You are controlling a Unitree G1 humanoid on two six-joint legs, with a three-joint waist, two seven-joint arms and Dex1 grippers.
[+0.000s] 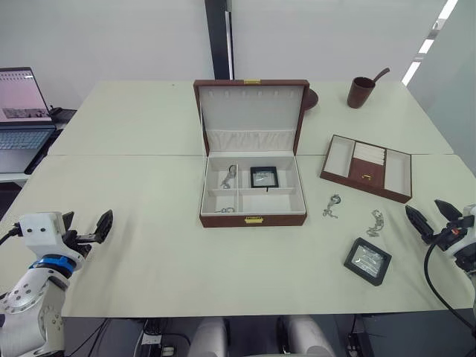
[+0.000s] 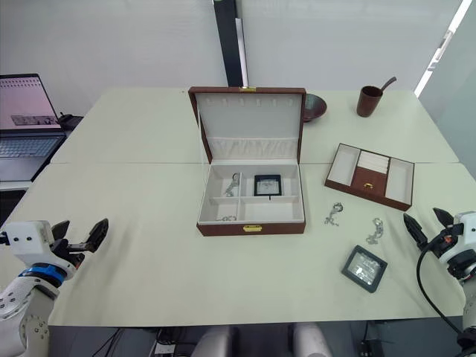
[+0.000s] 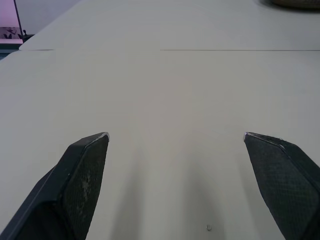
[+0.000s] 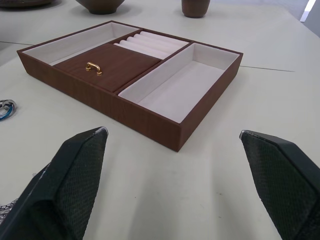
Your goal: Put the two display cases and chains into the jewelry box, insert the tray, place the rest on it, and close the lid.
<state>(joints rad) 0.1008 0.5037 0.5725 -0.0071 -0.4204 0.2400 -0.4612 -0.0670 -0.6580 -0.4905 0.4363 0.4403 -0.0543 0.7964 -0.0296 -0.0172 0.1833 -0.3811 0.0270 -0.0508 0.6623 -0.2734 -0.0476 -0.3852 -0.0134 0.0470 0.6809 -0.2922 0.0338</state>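
The box [image 1: 253, 195] stands open at the middle of the bench [image 1: 149, 260], its lid [image 1: 251, 115] propped upright at the back so the cream compartments are free to load. One case [image 1: 264, 176] already lies flat in the rear right compartment, and a chain [image 1: 228, 176] rests in the rear left one; something small and silvery sits in the front left compartment, too small to name.

The second case [image 1: 367, 261] lies on the bench to the right of the box, near the front edge and turned at an angle. Two more chains [image 1: 332, 205] [image 1: 375, 222] lie between it and the tray, apart from each other. The tray [image 1: 367, 166] sits further back on the right, empty, its gold knob up, kept out of the way until the lower level is filled.

The right claw [image 1: 433, 218] hovers wide open just right of the loose case and nearest chain, well placed, I judge, to take either next. The left claw [image 1: 88, 225] hangs wide open over bare bench at the far left, with nothing near it.

Behind stand a cup [image 1: 361, 91], a bowl [image 2: 313, 106] and, off to the left, a laptop [image 1: 22, 111].
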